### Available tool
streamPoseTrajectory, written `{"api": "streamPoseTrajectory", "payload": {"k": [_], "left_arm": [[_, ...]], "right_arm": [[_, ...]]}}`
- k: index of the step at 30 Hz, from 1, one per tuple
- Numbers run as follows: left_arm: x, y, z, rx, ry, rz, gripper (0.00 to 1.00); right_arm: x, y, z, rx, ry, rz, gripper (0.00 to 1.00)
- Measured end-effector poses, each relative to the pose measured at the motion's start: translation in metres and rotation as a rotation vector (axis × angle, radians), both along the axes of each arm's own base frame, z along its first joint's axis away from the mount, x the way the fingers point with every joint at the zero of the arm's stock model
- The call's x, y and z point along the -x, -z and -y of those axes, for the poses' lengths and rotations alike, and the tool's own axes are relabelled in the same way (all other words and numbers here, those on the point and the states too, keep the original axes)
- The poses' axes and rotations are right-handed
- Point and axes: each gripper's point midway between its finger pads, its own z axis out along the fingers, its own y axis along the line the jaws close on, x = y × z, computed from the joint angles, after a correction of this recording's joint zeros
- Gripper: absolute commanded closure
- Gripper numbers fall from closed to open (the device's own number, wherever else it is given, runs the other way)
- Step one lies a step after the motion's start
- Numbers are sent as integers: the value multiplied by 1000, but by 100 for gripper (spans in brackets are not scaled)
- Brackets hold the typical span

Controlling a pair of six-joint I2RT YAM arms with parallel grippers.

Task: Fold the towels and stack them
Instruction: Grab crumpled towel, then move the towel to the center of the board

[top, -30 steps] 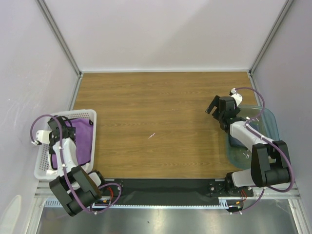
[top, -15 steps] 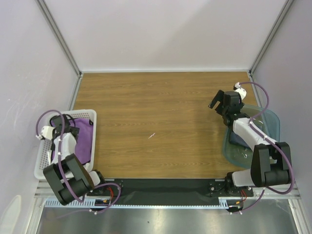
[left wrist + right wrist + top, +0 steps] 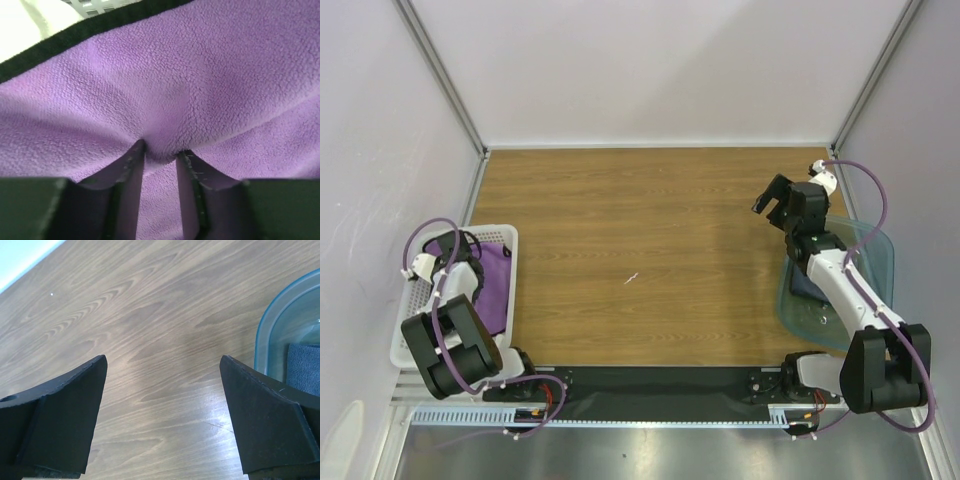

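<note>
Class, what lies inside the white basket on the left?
A purple towel, pinched by the left hand, with white cloth beside it. Whatever lies under the towel is covered.

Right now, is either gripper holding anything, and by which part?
The left gripper pinches a bunched fold of the purple towel, away from its dark edge. The right gripper is open and holds nothing.

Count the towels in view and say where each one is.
2 clearly. The purple towel lies in the white basket, pinched by the left gripper. The navy towel lies in the teal bin. A pale cloth-like patch beyond the purple one may be a third.
</note>
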Motion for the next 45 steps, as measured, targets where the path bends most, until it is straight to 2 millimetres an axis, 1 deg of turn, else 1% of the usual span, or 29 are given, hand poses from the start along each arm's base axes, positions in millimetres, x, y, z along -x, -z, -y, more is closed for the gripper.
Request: {"api": "streamPoseTrajectory", "payload": {"k": [2,4,6,8,10,12,13,14,16,18,19,21,23,25,27,30,32,35,38,40,43,45], "left_arm": [[0,-1,-1,-5,-1,-2,71],[1,-1,-1,-6,-2,-3,73],[1,-2,-1,-6,-2,-4,78],[1,-9,0,-9,1,-2,80],[-2,-26,3,-29,17,24,83],[-10,-53,6,-70,42,85,85],[-16,-79,8,-105,59,142,87],[-20,-90,10,-121,74,168,88],[-30,-134,16,-175,118,268,92],[-35,-178,22,-227,156,369,95],[-36,-196,26,-246,179,407,100],[-38,-233,37,-281,237,487,100],[-43,-260,51,-293,315,547,100],[-52,-286,72,-292,419,603,100],[-63,-305,100,-272,538,654,100],[-82,-327,152,-221,736,718,100],[-92,-336,188,-182,861,746,100],[-103,-341,241,-121,1017,773,100],[-105,-339,286,-68,1137,789,100],[-105,-338,310,-41,1193,799,100],[-105,-332,345,4,1269,810,100],[-106,-320,365,35,1305,794,100]], "right_arm": [[2,-4,0,1,-1,9,0],[3,-7,0,0,-2,16,0],[3,-9,0,-2,-6,20,0],[4,-9,-2,-4,-12,19,0],[5,-8,-2,-6,-17,11,0],[5,-8,-4,-4,-24,6,0],[5,-9,-4,-5,-28,7,0],[5,-10,-5,-6,-33,10,0],[4,-12,-7,-9,-41,14,0],[4,-13,-8,-11,-45,16,0],[4,-13,-9,-11,-47,15,0],[5,-13,-10,-13,-53,11,0],[4,-16,-11,-15,-57,13,0],[4,-20,-14,-22,-71,19,0],[5,-25,-18,-28,-86,30,0],[9,-34,-27,-41,-124,46,0],[13,-39,-36,-49,-157,56,0],[21,-48,-50,-78,-209,74,0],[26,-54,-63,-120,-253,84,0],[28,-55,-70,-152,-270,81,0],[32,-50,-77,-188,-282,62,0],[36,-42,-79,-207,-284,40,0]]}}
